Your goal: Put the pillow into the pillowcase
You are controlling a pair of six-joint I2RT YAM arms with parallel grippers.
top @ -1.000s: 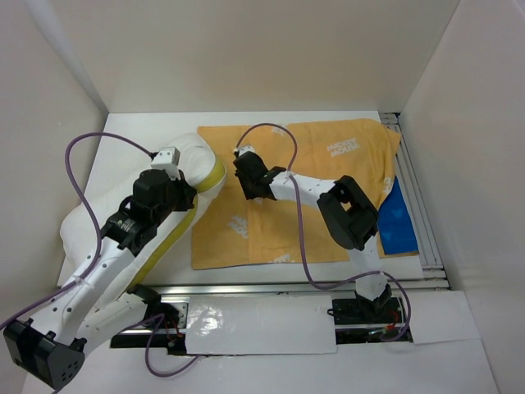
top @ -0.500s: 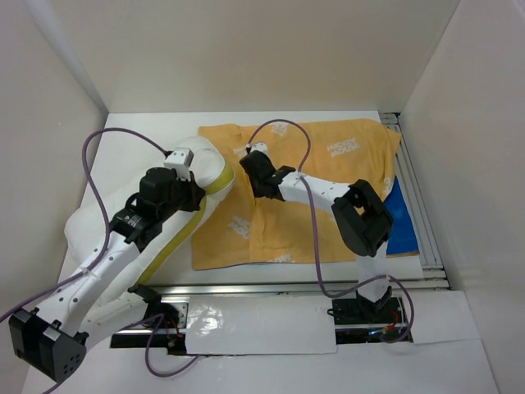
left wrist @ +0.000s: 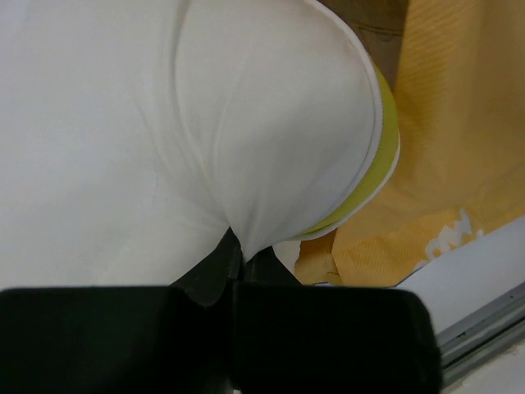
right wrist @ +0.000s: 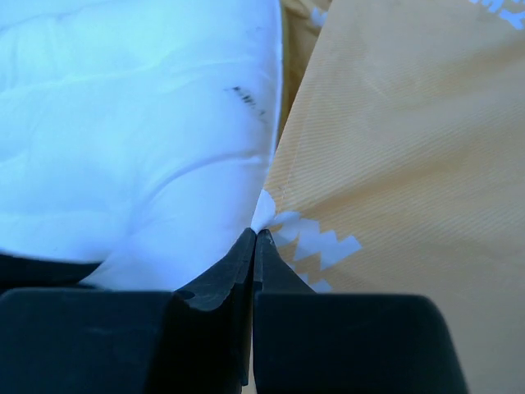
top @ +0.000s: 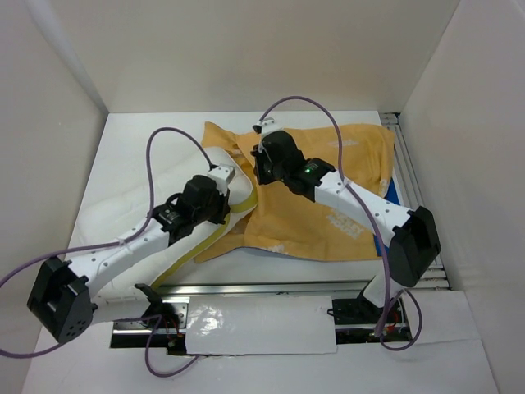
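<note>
Left gripper [left wrist: 233,253]: clenched, pinching a fold of the pillow [left wrist: 164,123] at its tips.
Right gripper [right wrist: 255,240]: clenched on the pillowcase [right wrist: 394,139] edge; pillow just left.

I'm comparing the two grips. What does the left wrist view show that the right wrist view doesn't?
Only the left wrist view: yellow trim on the pillow, a strip of table, a metal rail, and the left gripper pinching the pillow. Only the right: a dark smudge on the pillow and the right gripper shut on the pillowcase edge. Both: white pillow left, orange pillowcase right, jaws closed.
</note>
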